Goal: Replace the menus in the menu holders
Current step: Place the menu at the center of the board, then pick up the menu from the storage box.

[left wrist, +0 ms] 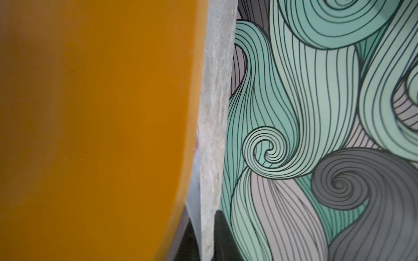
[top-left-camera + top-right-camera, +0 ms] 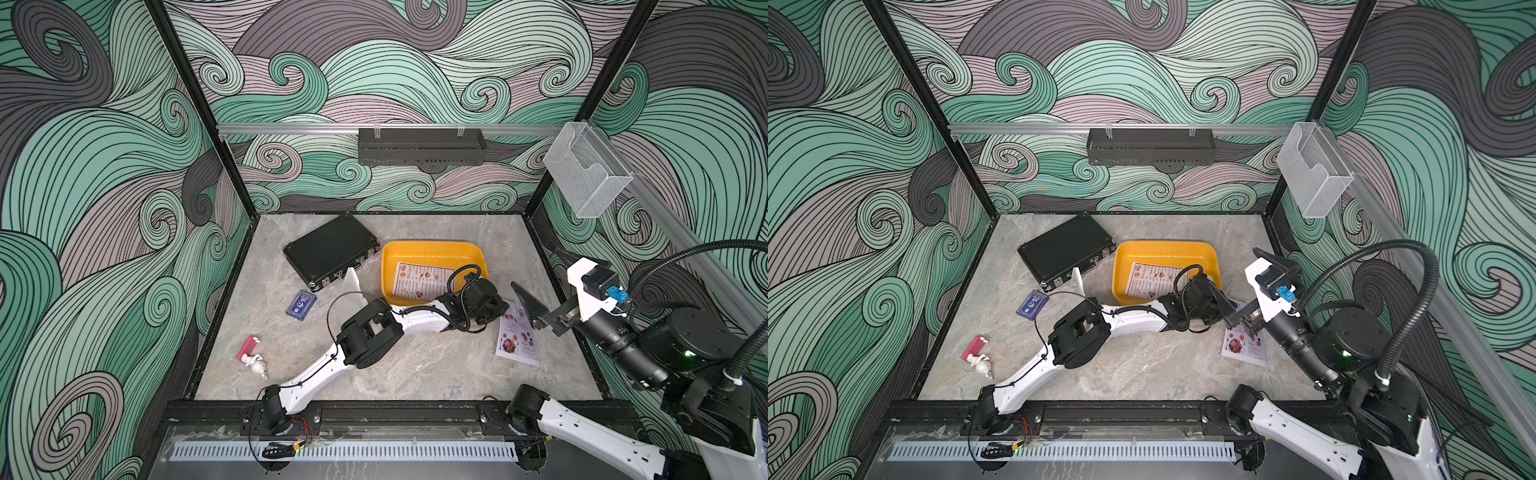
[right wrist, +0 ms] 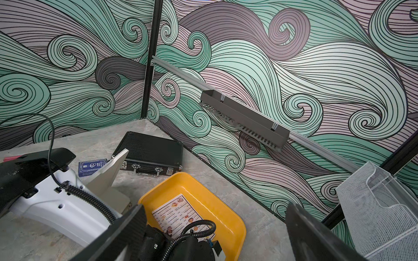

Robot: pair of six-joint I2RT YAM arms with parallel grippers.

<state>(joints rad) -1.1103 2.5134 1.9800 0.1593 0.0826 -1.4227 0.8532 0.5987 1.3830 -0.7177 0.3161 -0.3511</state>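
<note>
Left arm at yellow tray [image 2: 432, 251].
Behind-left, black case [image 2: 328, 249]; menu holder [image 2: 354, 284] stands between them; bordered menu [image 2: 419, 278] flat in tray, pinkish menu [image 2: 517, 345] flat on table [image 2: 415, 374] to its right. On right gripper [image 3: 217, 208] jaws wide apart; left gripper [image 2: 496, 309] at tray's near corner, jaws unreadable.

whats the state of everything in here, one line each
tray, upright, one menu inside
tray menu, flat, face up
pink menu, flat on the table, face up
holder, standing, no menu seen in it
case, shut, lying flat
card, flat on the table
wall box, empty
left pincer, at the tray's near corner, jaws hidden
right pincer, open, empty, off the table
</note>
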